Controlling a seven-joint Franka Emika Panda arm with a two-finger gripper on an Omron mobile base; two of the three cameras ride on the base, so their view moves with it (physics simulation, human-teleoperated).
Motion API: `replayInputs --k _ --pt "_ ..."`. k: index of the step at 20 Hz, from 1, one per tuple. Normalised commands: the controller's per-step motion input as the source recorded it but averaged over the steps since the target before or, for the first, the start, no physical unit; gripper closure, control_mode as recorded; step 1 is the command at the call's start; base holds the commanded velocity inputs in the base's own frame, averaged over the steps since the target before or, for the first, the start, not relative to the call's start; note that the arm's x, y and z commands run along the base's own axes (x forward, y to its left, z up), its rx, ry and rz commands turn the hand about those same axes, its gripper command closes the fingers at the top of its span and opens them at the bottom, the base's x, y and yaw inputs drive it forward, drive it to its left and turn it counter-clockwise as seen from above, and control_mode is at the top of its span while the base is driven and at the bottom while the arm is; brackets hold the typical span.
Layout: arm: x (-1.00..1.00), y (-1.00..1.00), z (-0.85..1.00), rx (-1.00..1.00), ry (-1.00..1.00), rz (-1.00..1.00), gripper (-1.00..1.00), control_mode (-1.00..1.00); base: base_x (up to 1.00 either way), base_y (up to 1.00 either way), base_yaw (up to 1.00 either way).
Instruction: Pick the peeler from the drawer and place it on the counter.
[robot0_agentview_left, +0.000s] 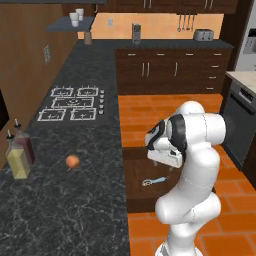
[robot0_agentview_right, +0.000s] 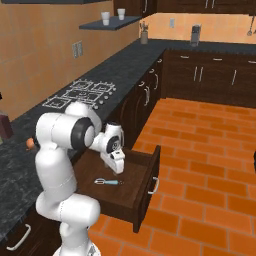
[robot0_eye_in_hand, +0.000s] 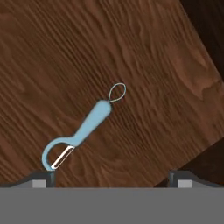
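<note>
The pincer (robot0_eye_in_hand: 114, 175), fingers spread wide and holding nothing, hangs over the pulled-out drawer (robot0_agentview_right: 147, 172), whose floor bears the peeler (robot0_eye_in_hand: 83, 131) at its 10 o'clock, an orange fruit (robot0_agentview_left: 72, 161) and two bottles (robot0_agentview_left: 19, 152) up on the table (robot0_agentview_left: 60, 210).

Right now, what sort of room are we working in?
A rendered kitchen, it seems: a five-burner gas hob set in the black veined stone counter, dark brown wooden cabinets, and a silver toaster.
</note>
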Motion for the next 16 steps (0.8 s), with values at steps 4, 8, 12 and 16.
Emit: replayInputs --k 4,8,12,16 --pt "0.43 -0.07 -0.67 0.0 0.0 -0.08 -1.0 -1.0 0.0 0.0 0.0" --pt "0.25 0.0 -0.88 0.0 -0.04 -0.07 -1.0 -1.0 0.0 0.0 0.0" --pt "-0.04 0.02 -0.49 0.0 0.0 -0.03 -1.0 -1.0 0.0 0.0 0.0" --pt "-0.01 0.15 -0.21 0.0 0.0 -0.01 -1.0 -1.0 0.0 0.0 0.0"
